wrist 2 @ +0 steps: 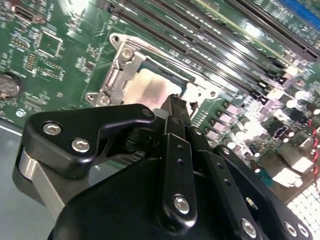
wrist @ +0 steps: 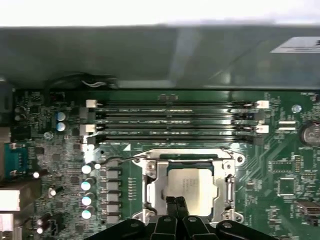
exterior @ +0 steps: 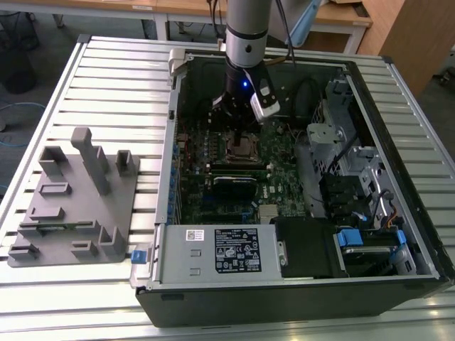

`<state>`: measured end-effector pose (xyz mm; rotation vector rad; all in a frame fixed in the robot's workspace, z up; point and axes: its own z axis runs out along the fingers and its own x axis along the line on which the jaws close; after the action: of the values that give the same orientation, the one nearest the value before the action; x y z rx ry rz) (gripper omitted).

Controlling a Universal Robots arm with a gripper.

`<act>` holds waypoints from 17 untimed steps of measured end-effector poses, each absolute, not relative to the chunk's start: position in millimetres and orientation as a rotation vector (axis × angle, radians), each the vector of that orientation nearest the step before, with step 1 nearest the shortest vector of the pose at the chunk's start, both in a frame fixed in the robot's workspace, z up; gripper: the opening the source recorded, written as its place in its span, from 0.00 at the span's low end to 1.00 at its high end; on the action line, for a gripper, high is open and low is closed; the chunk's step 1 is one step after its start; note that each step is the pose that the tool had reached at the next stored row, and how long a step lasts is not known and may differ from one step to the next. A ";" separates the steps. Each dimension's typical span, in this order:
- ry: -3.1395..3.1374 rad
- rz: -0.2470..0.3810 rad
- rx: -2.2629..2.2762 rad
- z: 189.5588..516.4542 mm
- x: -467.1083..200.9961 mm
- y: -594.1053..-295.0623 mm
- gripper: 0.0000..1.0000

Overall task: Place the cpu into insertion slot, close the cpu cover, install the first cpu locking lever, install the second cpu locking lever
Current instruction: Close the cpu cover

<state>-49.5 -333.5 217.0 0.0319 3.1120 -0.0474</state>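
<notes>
Evidently seated, cpu point(wrist: 192, 187) lies mid-motherboard point(wrist: 280, 165) beneath the lowered cpu cover point(wrist: 151, 192), its edge away from the memory slots point(wrist: 175, 120) right under the hand point(wrist: 175, 201), fingers pinched together, gripping nothing visible.

Silver cpu point(wrist: 192, 192) flat in insertion slot point(wrist: 224, 186), cpu cover point(wrist: 152, 192) (thin silver frame w/ window) down around it

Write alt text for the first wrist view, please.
The shut black gripper hangs at the edge of the insertion slot, where the silver cpu sits framed by the cpu cover. Long memory slots run across the green motherboard beyond.
</notes>
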 end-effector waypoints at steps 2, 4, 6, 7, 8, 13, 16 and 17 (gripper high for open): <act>3.112 -0.052 0.032 216.9 -50.9 -333.4 0.11; 3.112 -0.052 0.032 216.9 -50.9 -333.5 0.11; 3.112 -0.052 0.032 216.7 -52.1 -333.5 0.11; 3.112 -0.052 0.032 216.6 -53.1 -333.5 0.11; 3.112 -0.052 0.032 216.5 -54.4 -333.5 0.11; 3.112 -0.053 0.032 213.5 -58.7 -333.5 0.11; 3.112 -0.054 0.032 212.5 -60.0 -333.5 0.11; 3.112 -0.054 0.032 212.5 -60.0 -333.5 0.11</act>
<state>-60.0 -333.5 212.5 0.0316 3.1120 -0.0538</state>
